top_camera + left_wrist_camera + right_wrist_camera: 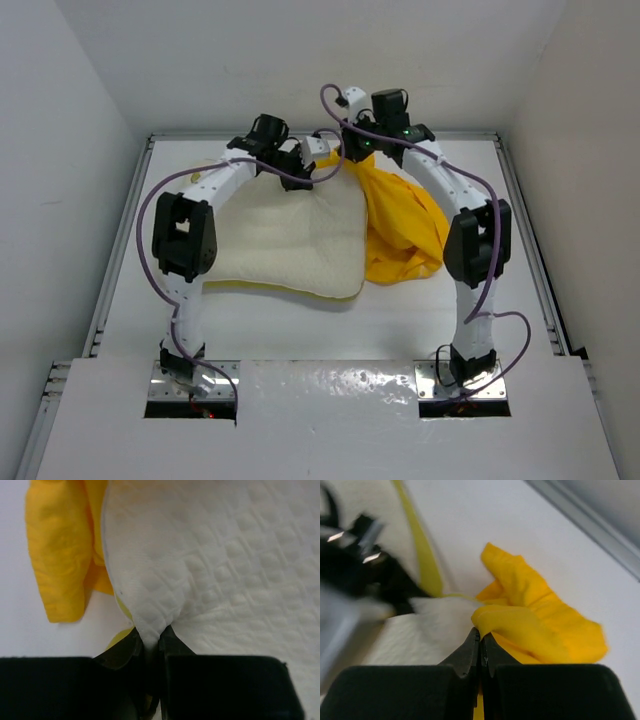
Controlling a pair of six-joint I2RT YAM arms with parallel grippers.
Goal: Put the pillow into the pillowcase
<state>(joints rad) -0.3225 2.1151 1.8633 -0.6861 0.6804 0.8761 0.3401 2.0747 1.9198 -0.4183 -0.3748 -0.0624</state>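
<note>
The cream-white quilted pillow lies on the table with its far right corner lifted, a yellow-green band along its near edge. My left gripper is shut on the pillow's far corner, with a fold of white fabric pinched between its jaws. The bright yellow pillowcase lies bunched to the pillow's right. My right gripper is shut on a fold of the pillowcase next to the pillow's corner, with yellow fabric caught between its jaws.
Both arms reach to the table's far edge, with their wrists close together. A raised metal rim runs along the left side and another along the right. White walls stand behind. The left arm's black parts show blurred in the right wrist view.
</note>
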